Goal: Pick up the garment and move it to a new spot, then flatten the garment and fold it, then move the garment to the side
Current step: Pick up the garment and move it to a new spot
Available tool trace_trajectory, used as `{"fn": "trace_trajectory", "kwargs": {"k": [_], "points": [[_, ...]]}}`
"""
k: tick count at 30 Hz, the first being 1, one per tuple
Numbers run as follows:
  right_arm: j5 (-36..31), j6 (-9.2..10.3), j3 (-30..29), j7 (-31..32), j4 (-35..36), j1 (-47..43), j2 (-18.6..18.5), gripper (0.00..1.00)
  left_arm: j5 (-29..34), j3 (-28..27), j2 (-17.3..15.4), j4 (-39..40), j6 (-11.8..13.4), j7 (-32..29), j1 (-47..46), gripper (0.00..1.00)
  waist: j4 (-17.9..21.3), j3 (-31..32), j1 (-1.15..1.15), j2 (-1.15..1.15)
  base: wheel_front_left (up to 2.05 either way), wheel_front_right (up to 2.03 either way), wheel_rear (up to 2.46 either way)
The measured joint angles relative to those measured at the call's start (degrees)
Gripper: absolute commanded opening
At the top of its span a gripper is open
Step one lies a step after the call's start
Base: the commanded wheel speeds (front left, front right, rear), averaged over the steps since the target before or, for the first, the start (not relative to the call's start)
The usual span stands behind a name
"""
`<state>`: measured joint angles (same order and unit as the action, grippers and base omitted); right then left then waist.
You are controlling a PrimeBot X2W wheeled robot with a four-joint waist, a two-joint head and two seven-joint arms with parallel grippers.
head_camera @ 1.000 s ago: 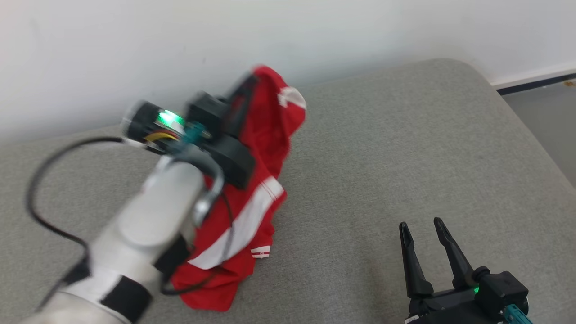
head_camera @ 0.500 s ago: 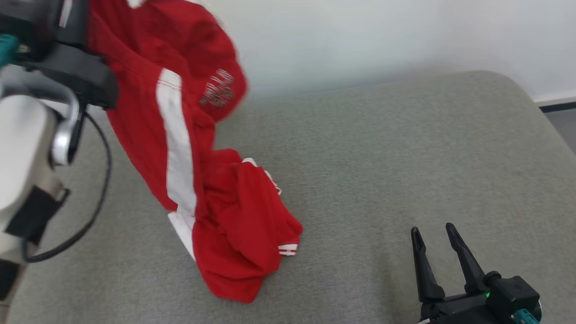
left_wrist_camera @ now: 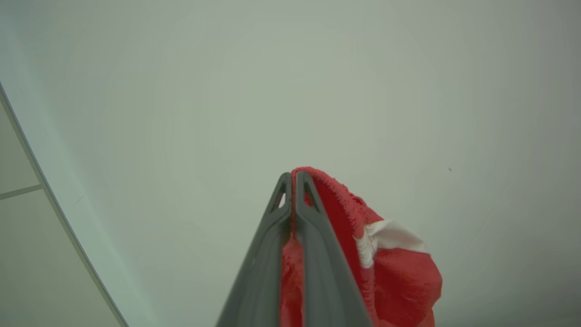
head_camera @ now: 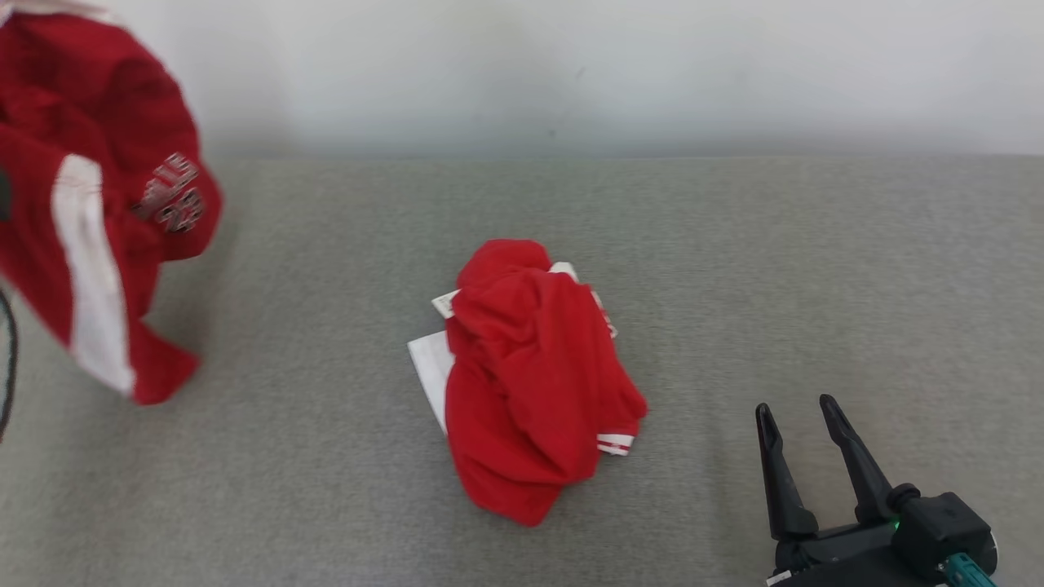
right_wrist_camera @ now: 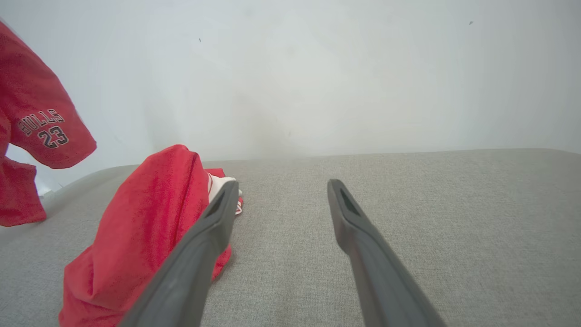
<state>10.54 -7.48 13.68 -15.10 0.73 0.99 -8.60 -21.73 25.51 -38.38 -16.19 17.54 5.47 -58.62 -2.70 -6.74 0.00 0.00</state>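
Observation:
A red garment with a white stripe and "BULLS 23" lettering hangs in the air at the far left of the head view. In the left wrist view my left gripper is shut on a red and white fold of the garment. A second red and white heap lies crumpled on the grey cushion, apart from the hanging piece. My right gripper stands open low at the right, holding nothing. In the right wrist view the right gripper points past the heap, with the hanging piece further left.
The grey upholstered surface stretches wide to the right of the heap. A plain white wall runs along its far edge. A black cable shows at the left edge.
The head camera has shifted. My left arm has lifted the red garment up and to the left, to the edge of the picture. The lower red piece has come away and lies heaped on the cushion.

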Motion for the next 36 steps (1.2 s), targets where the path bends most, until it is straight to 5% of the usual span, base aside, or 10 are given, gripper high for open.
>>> {"fn": "trace_trajectory", "kwargs": {"k": [6, 14, 29, 31, 32, 33, 34, 35, 36], "points": [[-0.1, 0.00, -0.3, 0.0, 0.1, 0.6, -1.2, 1.00, -1.9, -2.4, -2.1, -1.0, -0.5, 2.3, 1.6, 0.00, -4.2, -1.4, 0.00, 0.00, 0.00, 0.00, 0.00], [-0.1, 0.00, 0.5, 0.0, 0.4, 2.8, -1.9, 1.00, -6.4, -2.2, 0.5, -7.6, -3.2, 4.0, 6.1, 0.00, -7.2, -4.6, 0.00, 0.00, 0.00, 0.00, 0.00], [-0.3, 0.00, -0.2, 0.0, 1.2, 4.3, -2.6, 1.00, -13.2, -4.6, 4.3, -32.9, -5.9, 5.7, 11.2, 0.00, -3.6, -9.4, 0.01, 0.01, 0.00, 0.00, 0.00], [-0.3, 0.00, -0.2, 0.0, 1.3, 4.4, -2.5, 1.00, -14.3, -4.5, 5.7, -36.3, -7.0, 4.8, 11.3, 0.10, -2.9, -9.9, 0.01, 0.00, 0.00, 0.00, 0.00], [-0.4, 0.00, -0.3, 0.0, 1.3, 4.4, -2.5, 1.00, -14.8, -4.7, 6.3, -36.9, -7.8, 4.9, 11.3, 0.31, -2.7, -10.0, 0.01, 0.00, 0.00, 0.00, 0.00], [-0.5, 0.00, -0.4, 0.0, 1.3, 4.4, -2.5, 1.00, -15.8, -5.2, 7.1, -37.6, -7.9, 5.0, 11.1, 0.35, -2.6, -10.1, 0.01, 0.00, 0.00, 0.00, 0.00], [-0.5, 0.00, -0.3, 0.0, 1.3, 4.4, -2.4, 1.00, -16.0, -5.3, 7.5, -38.3, -8.2, 4.9, 11.0, 0.51, -2.5, -10.2, 0.01, 0.01, 0.00, 0.00, 0.00], [-0.5, 0.00, -0.4, 0.0, 1.2, 4.4, -2.3, 1.00, -16.2, -5.5, 7.9, -38.9, -8.4, 5.0, 10.8, 0.97, -2.5, -10.1, 0.02, 0.01, 0.00, 0.00, 0.00], [-0.5, 0.00, -0.3, 0.0, 1.1, 4.4, -2.2, 1.00, -16.7, -5.7, 8.0, -39.4, -8.4, 5.2, 10.4, 1.00, -2.5, -10.0, 0.01, 0.01, 0.00, 0.00, 0.00]]}}
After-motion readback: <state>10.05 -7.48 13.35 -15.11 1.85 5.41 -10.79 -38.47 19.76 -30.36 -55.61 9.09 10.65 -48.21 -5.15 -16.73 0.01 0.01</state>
